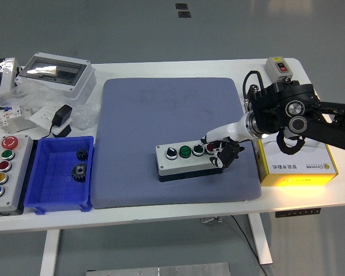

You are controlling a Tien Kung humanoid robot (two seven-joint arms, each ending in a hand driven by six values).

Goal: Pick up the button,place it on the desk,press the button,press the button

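A grey button box (187, 161) lies on the blue-grey mat (161, 115), near its front right. It carries a black knob, two green buttons and a red button in a row. My right hand (221, 150) is at the box's right end, white forefinger stretched past the red button (209, 148) to beside the second green one, the dark fingers curled beside the box's end. It grasps nothing. My left arm is out of view.
A yellow and white carton (296, 162) stands right of the mat under my right arm. A small grey switch box (279, 65) sits at the back right. A blue bin (60, 172) with two gears and a second button box (6, 167) are at the left; clutter at the back left.
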